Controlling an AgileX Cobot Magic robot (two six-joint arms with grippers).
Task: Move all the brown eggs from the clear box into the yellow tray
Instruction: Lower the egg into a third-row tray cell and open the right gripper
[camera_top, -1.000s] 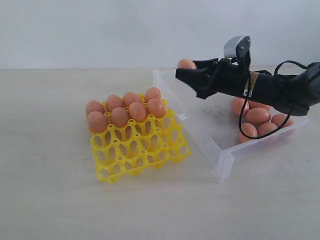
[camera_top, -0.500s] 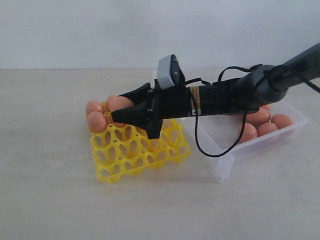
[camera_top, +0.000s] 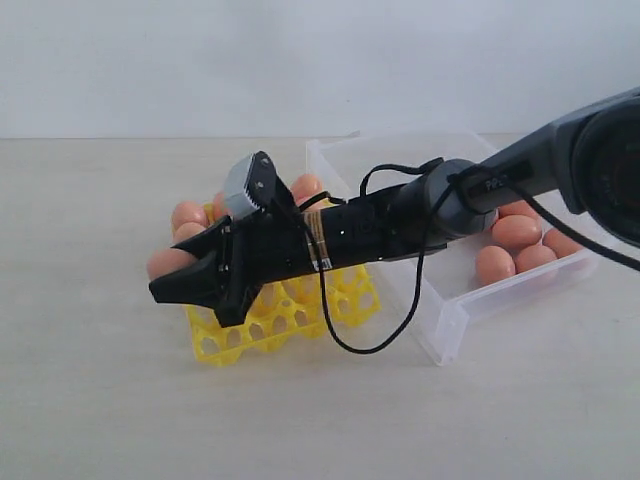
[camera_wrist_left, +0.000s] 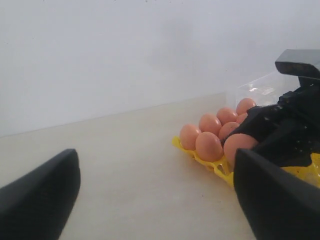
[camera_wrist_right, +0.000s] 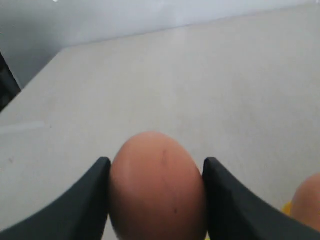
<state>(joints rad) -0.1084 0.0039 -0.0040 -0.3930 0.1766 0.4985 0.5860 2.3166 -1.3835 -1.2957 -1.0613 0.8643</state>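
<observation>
Eggs were being ferried one at a time, and within the last few seconds the right gripper (camera_top: 172, 277) had swung away from the back corner of the clear box (camera_top: 440, 322), passed over the filled rear rows of the yellow tray (camera_top: 290, 322), and dropped low at the tray's left edge. Its fingers were clamped on one brown egg (camera_wrist_right: 156, 185), squeezing it from both sides, with the arm stretched across the middle of the scene. From these angles I could not tell whether the egg hung over an empty cup or just outside the rim. Judging by the empty front rows, the carry looked nearly done and a gentle lowering and release seemed to come next. Other eggs (camera_top: 190, 215) sat in the tray's back rows, and several more (camera_top: 515, 232) lay in the far end of the box, so much of the job remained. The left gripper (camera_wrist_left: 155, 200) hung off to the side, fingers wide apart and empty. Everything rested on a pale, matte table (camera_top: 100, 400), bare around the tray, before a plain white wall (camera_top: 200, 60).
</observation>
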